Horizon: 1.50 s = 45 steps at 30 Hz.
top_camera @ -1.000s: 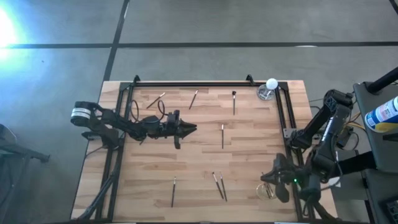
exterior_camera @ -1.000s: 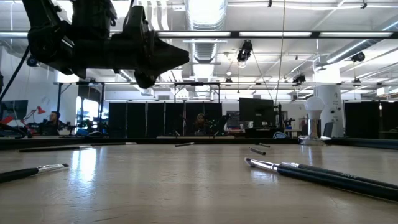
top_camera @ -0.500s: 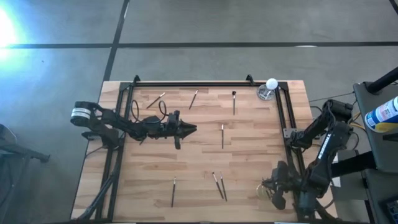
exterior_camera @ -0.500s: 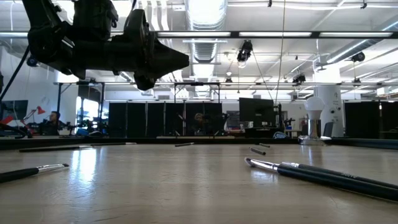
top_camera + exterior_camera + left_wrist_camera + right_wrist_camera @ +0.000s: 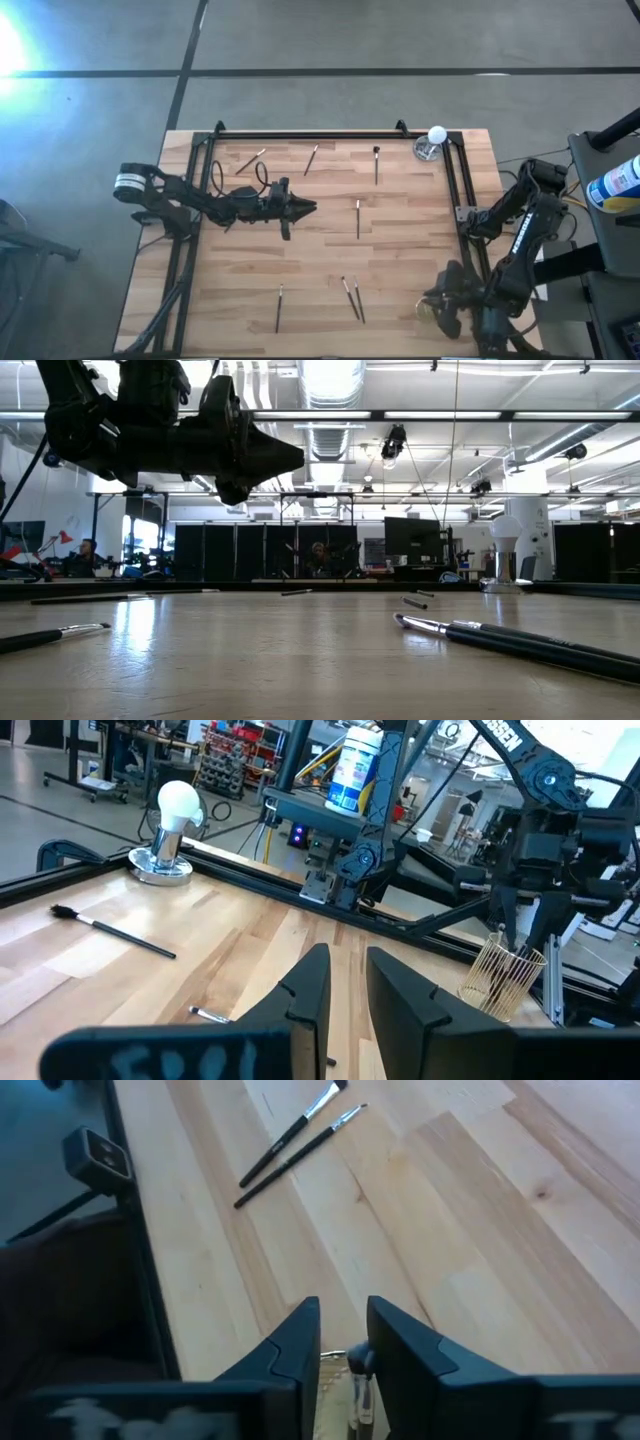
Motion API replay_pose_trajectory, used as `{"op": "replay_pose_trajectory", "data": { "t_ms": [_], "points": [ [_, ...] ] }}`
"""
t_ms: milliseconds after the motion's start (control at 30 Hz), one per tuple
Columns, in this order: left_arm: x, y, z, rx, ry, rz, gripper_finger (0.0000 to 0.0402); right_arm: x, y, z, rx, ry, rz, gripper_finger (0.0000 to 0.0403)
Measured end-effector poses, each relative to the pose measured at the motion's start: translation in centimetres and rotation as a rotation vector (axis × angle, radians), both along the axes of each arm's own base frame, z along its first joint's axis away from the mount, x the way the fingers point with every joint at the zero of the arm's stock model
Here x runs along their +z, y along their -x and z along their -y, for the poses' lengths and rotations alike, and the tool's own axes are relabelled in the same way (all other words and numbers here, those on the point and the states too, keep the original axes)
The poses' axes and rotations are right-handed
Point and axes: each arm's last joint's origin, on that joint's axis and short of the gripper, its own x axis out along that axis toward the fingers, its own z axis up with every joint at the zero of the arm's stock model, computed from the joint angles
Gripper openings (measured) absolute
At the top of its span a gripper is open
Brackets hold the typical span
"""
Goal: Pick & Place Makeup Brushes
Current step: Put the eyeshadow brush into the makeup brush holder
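Observation:
Several makeup brushes lie flat on the wooden table: at the far side (image 5: 311, 159) (image 5: 376, 165), in the middle (image 5: 358, 218), and near the front (image 5: 279, 307) (image 5: 350, 298). Two brushes also show in the right wrist view (image 5: 295, 1142). My left gripper (image 5: 312, 207) hangs slightly open and empty above the table's middle left, pointing right. My right gripper (image 5: 440, 305) is at the near right corner, opening over a gold wire holder (image 5: 500, 978) that stands on the table. My right gripper comes down from above on the wire holder's top rim (image 5: 356, 1370), which shows between its two fingers (image 5: 300, 1340). The holder's foot rests on the table. The fingers hide the exact place of contact.
A black metal frame (image 5: 330, 135) borders the work area. A white ball on a round metal base (image 5: 432, 142) stands at the far right corner. Free wood lies between the brushes in the table's middle.
My right gripper has moved toward the table's near edge and down onto the wire holder.

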Motion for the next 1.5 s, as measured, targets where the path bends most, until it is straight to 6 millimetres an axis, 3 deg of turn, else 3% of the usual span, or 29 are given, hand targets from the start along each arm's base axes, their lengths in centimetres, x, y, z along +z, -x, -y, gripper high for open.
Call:
{"op": "replay_pose_trajectory", "data": {
  "t_ms": [200,400,500,767,900,1067,1267,1500],
  "points": [
    [-0.1,0.0,-0.1,0.003,0.001,-0.006,0.0061,2.1,0.0,1.9,-0.027,-0.034,0.016,0.0087],
    [-0.3,0.0,-0.3,0.011,0.003,-0.033,0.0061,3.5,-2.2,4.5,0.099,0.129,0.109,0.0036],
    [-0.4,0.0,-0.4,0.036,0.003,-0.042,0.0061,2.9,-4.0,5.9,0.197,0.219,0.188,0.0012],
    [-0.7,0.0,-0.6,0.054,0.005,-0.075,0.0026,-1.2,-8.7,11.8,0.401,0.133,0.566,0.0008],
    [-1.1,0.0,-0.6,0.064,0.008,-0.117,0.0003,-2.8,-9.9,15.1,0.393,0.213,0.683,0.0008],
    [-1.2,0.2,-1.0,0.142,0.02,-0.15,0.0001,-3.7,-11.3,18.2,0.325,0.318,0.705,0.0008],
    [-0.6,1.6,-3.4,0.268,0.146,-0.226,0.0,-4.1,-12.9,19.4,0.302,0.391,0.669,0.0008],
    [-0.1,2.6,-8.8,0.403,0.264,-0.457,0.0,-4.6,-14.1,19.5,0.322,0.433,0.641,0.0008]
  ]
}}
